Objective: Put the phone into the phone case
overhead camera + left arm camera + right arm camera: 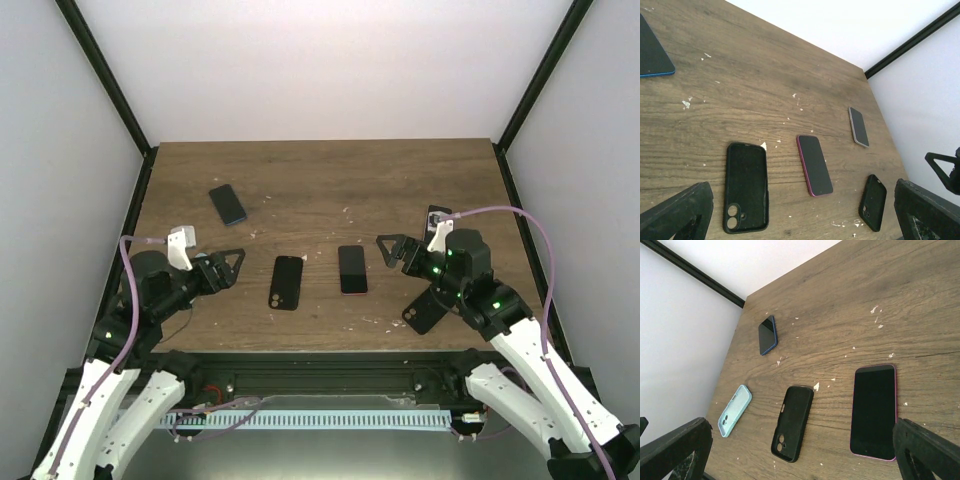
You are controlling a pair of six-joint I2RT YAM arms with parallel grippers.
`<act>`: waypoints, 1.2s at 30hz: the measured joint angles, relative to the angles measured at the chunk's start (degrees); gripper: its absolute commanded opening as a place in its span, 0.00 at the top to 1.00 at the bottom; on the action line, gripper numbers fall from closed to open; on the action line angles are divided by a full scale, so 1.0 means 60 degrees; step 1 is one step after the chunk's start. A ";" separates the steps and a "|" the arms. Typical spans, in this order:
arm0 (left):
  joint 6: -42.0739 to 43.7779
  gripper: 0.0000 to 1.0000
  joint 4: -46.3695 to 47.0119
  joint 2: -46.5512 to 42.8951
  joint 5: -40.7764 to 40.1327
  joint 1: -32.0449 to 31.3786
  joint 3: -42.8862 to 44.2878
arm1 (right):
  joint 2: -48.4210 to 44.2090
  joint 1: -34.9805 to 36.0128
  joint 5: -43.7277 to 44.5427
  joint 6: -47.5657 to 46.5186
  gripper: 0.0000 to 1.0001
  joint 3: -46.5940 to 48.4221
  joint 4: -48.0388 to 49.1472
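Note:
A pink-edged phone [352, 269] lies face up at the table's middle front, with an empty black case [287, 283] to its left, open side up. Both show in the left wrist view, phone [814, 164] and case [746, 186], and in the right wrist view, phone [874, 411] and case [792, 422]. My left gripper [232, 268] is open and empty, left of the black case. My right gripper [386, 252] is open and empty, right of the phone. In the wrist views the left gripper [800, 220] and right gripper [800, 455] hang above the table.
A blue-edged phone [227, 204] lies at the back left. A second black case [424, 311] lies under my right arm. A grey phone [858, 126] lies at the right. A light blue case [734, 410] lies near the left arm.

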 measured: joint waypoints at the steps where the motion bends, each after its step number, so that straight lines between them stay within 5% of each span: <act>1: -0.0004 0.00 -0.0004 0.0007 -0.0007 0.0000 0.0015 | -0.0004 0.0000 0.0004 0.0000 0.00 0.0000 -0.0004; 13: -0.0113 0.02 -0.0022 0.0288 -0.0470 0.0000 0.0204 | -0.0055 0.0000 0.0011 -0.0004 0.00 -0.0018 -0.0004; 21: -0.0240 0.14 -0.0029 0.2226 -0.0565 0.0000 0.0087 | 0.0437 0.0000 -0.0095 -0.0076 0.01 -0.0036 -0.0007; 31: -0.0215 0.19 0.1479 0.5781 -0.0372 0.0000 -0.0707 | 0.2273 -0.0004 -0.0933 -0.0565 0.32 -0.0033 -0.0208; 36: -0.0404 0.25 0.2597 0.6823 0.0102 0.0000 -0.1392 | 0.3326 -0.0004 -0.1162 -0.0594 0.37 -0.0047 -0.0109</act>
